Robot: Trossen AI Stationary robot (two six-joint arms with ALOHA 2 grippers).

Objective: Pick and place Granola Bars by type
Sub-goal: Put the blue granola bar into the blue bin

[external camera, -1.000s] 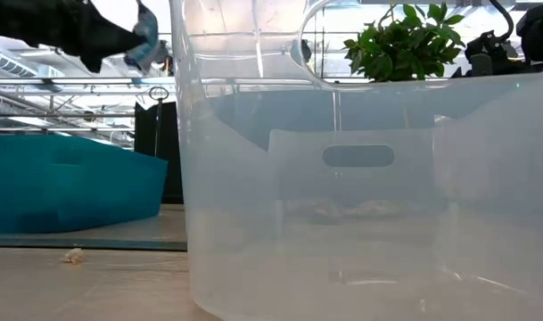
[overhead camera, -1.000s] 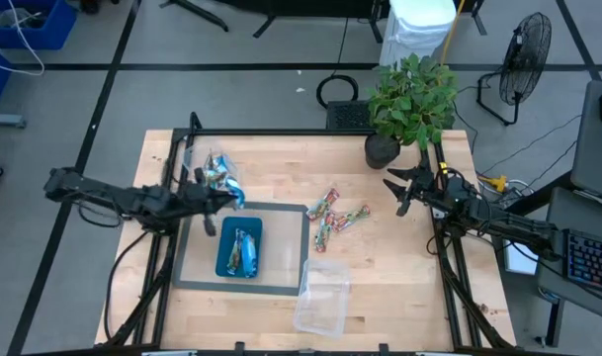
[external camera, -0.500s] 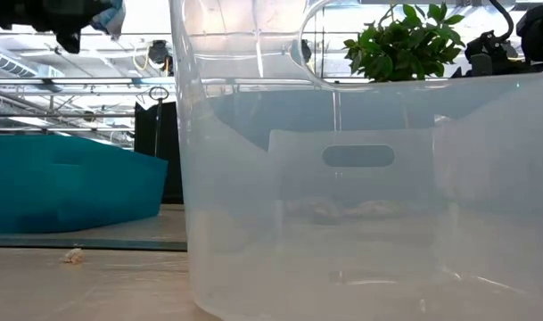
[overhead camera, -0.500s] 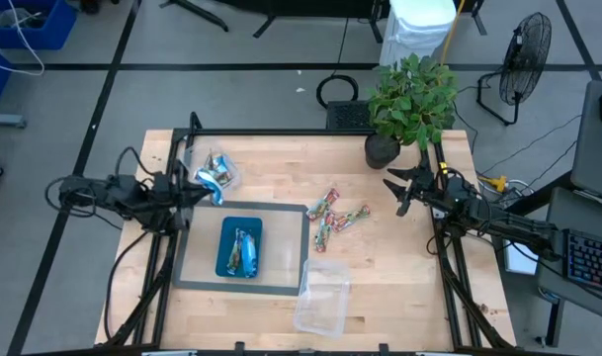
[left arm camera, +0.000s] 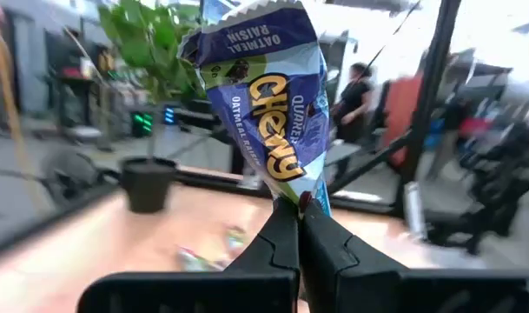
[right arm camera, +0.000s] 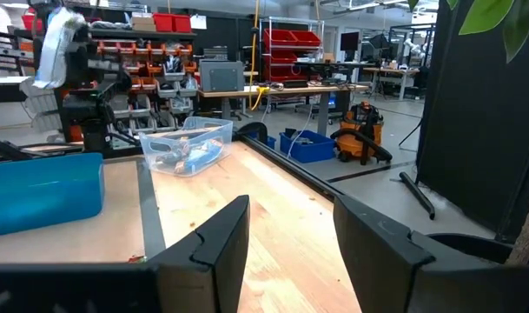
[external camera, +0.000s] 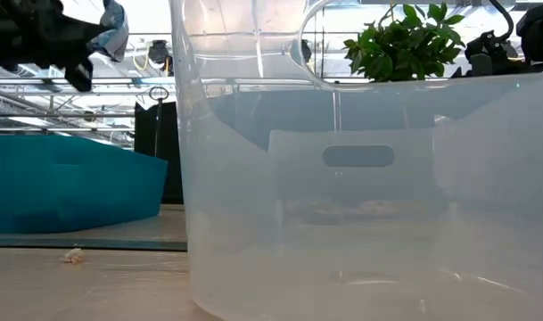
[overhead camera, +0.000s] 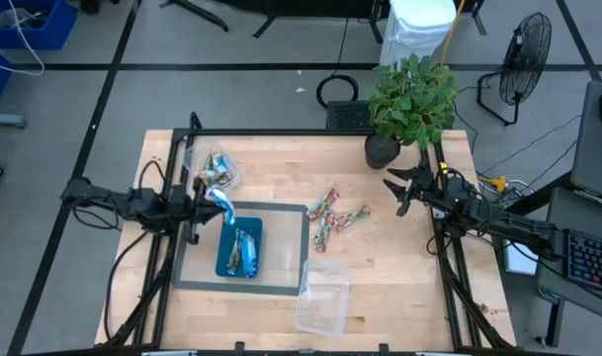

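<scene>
Since 0.5 s ago the left gripper has swung with its blue granola bar away from the clear tub at the table's far left, and now holds it above the far-left corner of the teal tray. Its fingers are pinched tight on the wrapper's lower end, the bar standing upright above them. More blue bars lie in the tray. The multicoloured bars lie scattered on the bare wood to the tray's right. A 2nd clear tub sits at the table's front. The right gripper waits by the potted plant, fingers spread, holding nothing.
</scene>
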